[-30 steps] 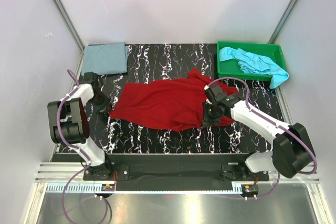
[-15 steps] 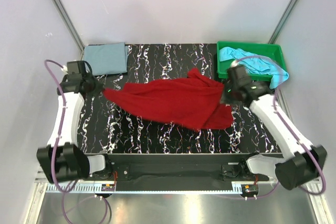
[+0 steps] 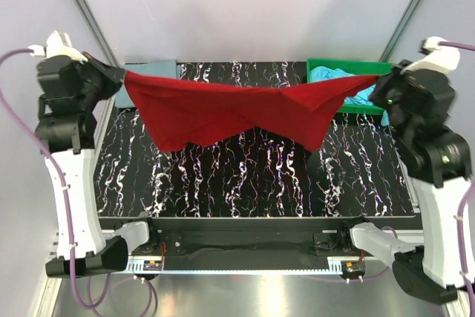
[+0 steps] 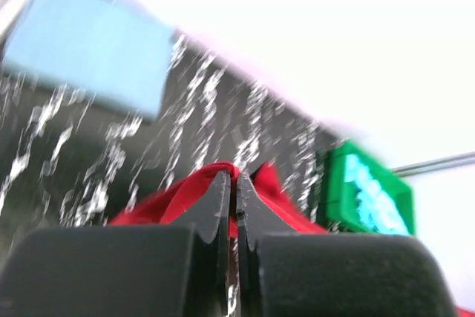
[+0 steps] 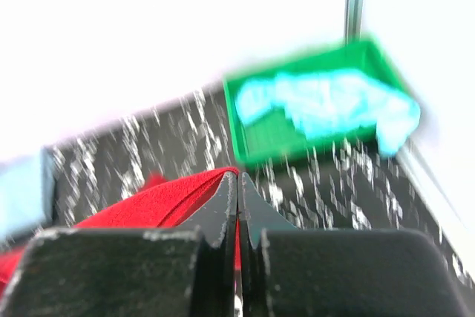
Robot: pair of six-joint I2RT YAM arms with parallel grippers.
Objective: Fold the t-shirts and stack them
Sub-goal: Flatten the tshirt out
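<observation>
Now lifted airborne, red t-shirt (image 3: 215, 113), pinched by left fingers (image 4: 211, 207), right fingers (image 5: 221, 209)

The left gripper (image 3: 121, 74) and right gripper (image 3: 378, 79) have lifted the red t-shirt (image 3: 215, 109) off the table (image 3: 245, 180).

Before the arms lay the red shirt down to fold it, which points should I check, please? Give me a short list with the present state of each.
1. Left gripper shut on the red shirt: ok.
2. Right gripper shut on the shirt: ok.
3. Shirt hanging flat, without twist: not ok; it sags and creases in the middle.
4. Bare table under the shirt for laying it down: ok.
5. Grey-blue shirt folded at the far left corner: ok, though partly hidden from above.
6. Turquoise shirt folded: not ok; it lies crumpled in the green tray.
</observation>
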